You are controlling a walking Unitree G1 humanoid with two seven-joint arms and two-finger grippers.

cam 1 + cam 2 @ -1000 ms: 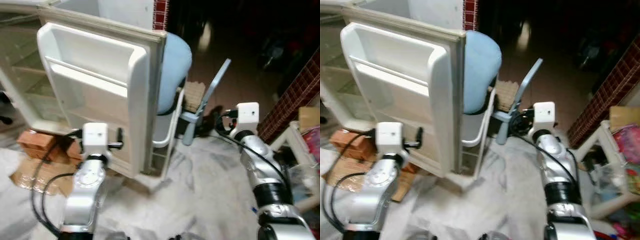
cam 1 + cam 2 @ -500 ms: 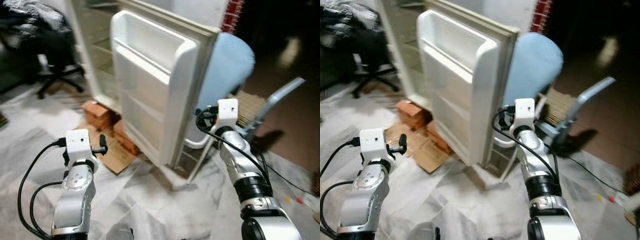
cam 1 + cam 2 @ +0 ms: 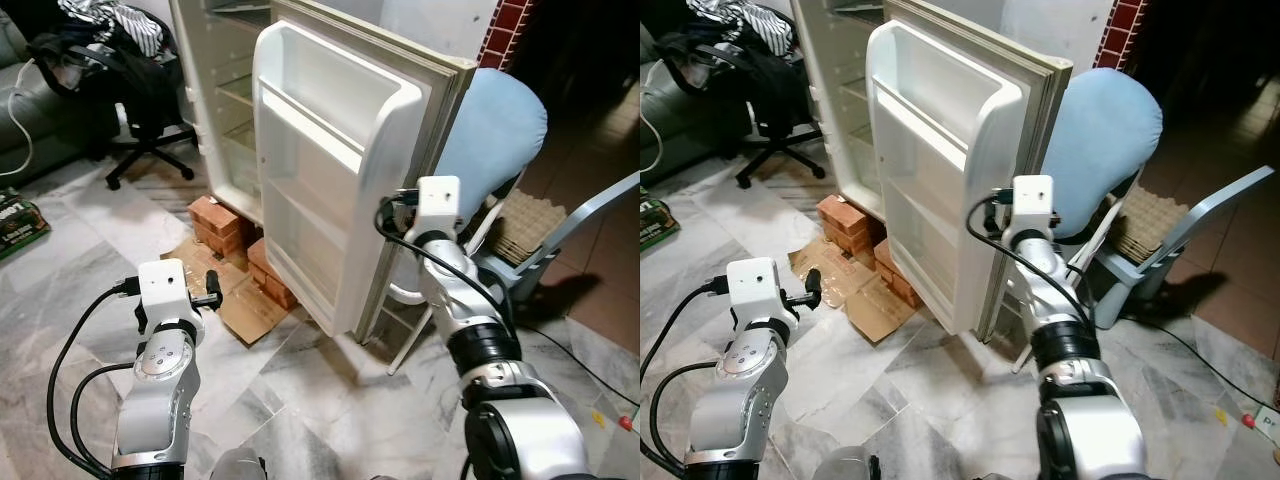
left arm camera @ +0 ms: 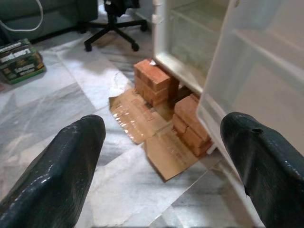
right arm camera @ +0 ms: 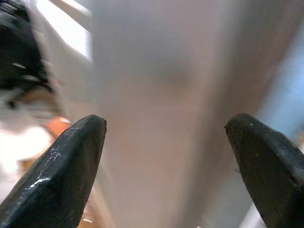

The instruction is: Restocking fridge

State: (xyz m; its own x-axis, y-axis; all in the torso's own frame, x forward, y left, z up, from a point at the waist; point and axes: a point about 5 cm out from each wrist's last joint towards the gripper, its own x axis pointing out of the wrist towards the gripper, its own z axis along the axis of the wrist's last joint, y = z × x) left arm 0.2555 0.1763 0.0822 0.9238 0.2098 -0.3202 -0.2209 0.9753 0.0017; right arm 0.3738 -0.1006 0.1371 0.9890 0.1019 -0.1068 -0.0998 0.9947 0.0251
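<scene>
We see the left claw (image 4: 156, 161) spread wide and empty above marble floor (image 4: 57, 95), facing bricks (image 4: 154, 85) and cardboard (image 4: 152, 137) under the fridge (image 3: 215, 110). Its white door (image 3: 330, 190) stands open, shelves bare. Right claw (image 5: 166, 161), wide, faces the door edge, probably close; that wrist view is blurred.

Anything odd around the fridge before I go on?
Yes: the fridge stands propped on red bricks, with flattened cardboard underneath. Its open door's shelves look bare. Right gripper is open at the door's edge.
</scene>
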